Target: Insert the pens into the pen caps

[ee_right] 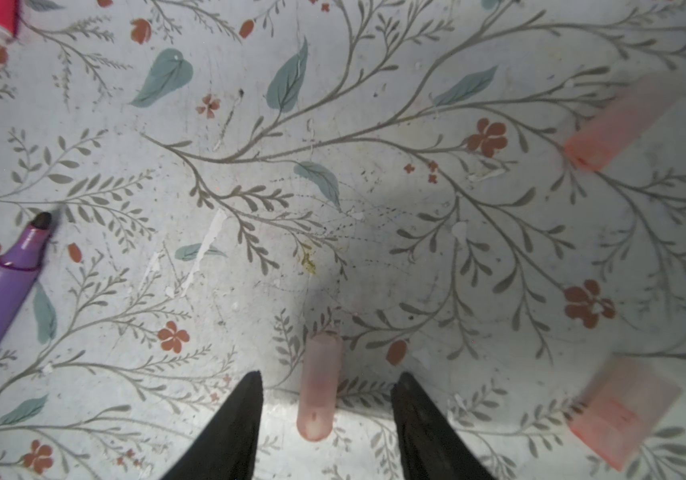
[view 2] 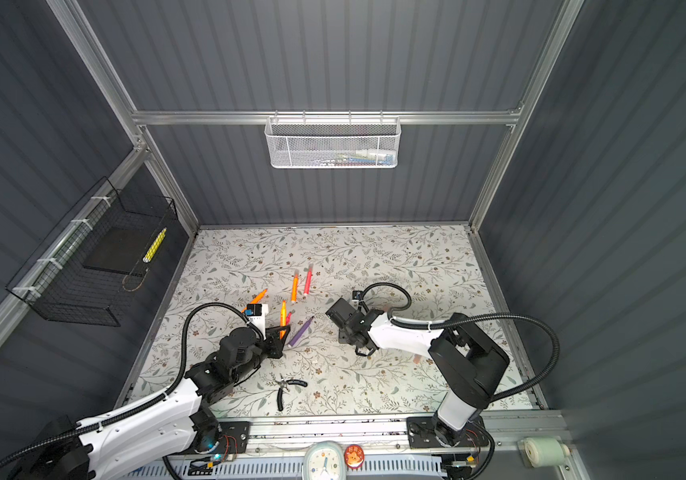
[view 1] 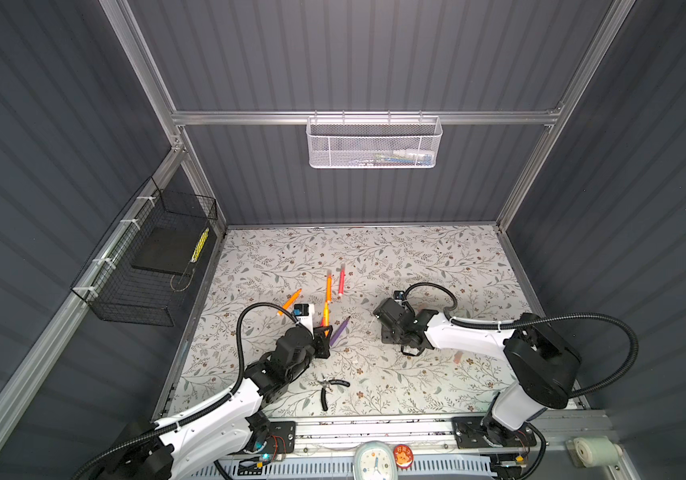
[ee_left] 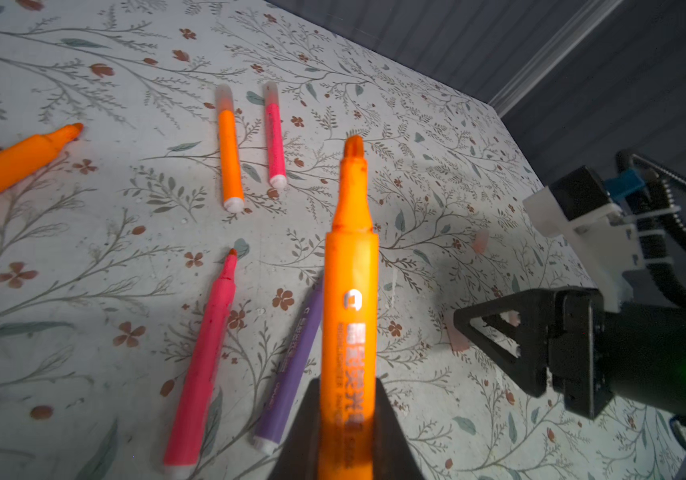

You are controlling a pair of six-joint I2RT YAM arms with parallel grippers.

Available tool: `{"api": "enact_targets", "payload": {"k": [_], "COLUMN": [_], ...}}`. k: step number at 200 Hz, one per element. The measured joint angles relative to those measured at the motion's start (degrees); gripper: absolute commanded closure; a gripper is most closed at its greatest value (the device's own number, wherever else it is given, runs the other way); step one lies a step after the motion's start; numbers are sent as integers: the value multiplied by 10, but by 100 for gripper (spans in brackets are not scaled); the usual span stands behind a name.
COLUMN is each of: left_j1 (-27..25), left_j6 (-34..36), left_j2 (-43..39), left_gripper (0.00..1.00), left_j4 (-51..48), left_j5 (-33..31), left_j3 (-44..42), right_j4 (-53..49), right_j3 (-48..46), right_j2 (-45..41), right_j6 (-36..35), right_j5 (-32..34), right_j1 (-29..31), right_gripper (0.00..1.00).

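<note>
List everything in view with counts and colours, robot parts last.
held pen: 1, orange, uncapped, in the left gripper
capped pens: 2, orange and pink, side by side, far mid-table
uncapped pens: 3, orange, pink, purple, lying mid-table
loose pen caps: 3, pale pink, one between the right gripper's fingers, two nearby
pliers: 1, black handles, front of table
mesh basket: 1, white, back rail
wire basket: 1, black, left wall
clock: 1, pale, front edge
left gripper: shut on held pen
right gripper: open, straddling one cap, touching neither side
</note>
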Motion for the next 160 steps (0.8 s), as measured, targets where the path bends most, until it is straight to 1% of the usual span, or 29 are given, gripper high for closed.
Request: {"api": "enact_targets", "payload": {"k": [13,37,51,56,63,76,90,115,134,154,160], "left_j1": [0,0,0,0,0,0,0,0,0,0,0], "left_j6": [-12,-17,-16,-16,-16,-15,-14,-14,-14,-14,-14], "left_j2": [-17,-50,-56,-56,-55,-47,-33,-14,-14,-14,-13], "left_gripper": [100,100,97,97,100,100,100,100,100,100,100], "left_j4": [-8,-6,-7,-6,-4,0,3,6,12,1,-6], "left_j5": [-14,-13,-8,-4,0,7,15,19,19,19,19], "left_j3": [-4,-24,-27,-27,-27,-27,-26,-26,-26,-21,-16], "right_j4": [-2,-6,-7,-7,-7,-7,-7,-7,-2,0,0], "right_j3": [2,11,17,19,20,22,23,23,14,-2,-4], "right_j2": [11,32,42,43,45,47,48,48,41,26,24], "right_j6": [-1,-3,-2,-2,-2,-2,-1,1,6,12,13], "right_j5": [-3,-12,-13,-14,-14,-14,-14,-16,-17,-24,-26], "right_j1": [-3,-9,-10,-10,-10,-10,-10,-10,-10,-10,-10], "right_gripper": [50,54,56,57,59,62,68,72,75,74,73]}}
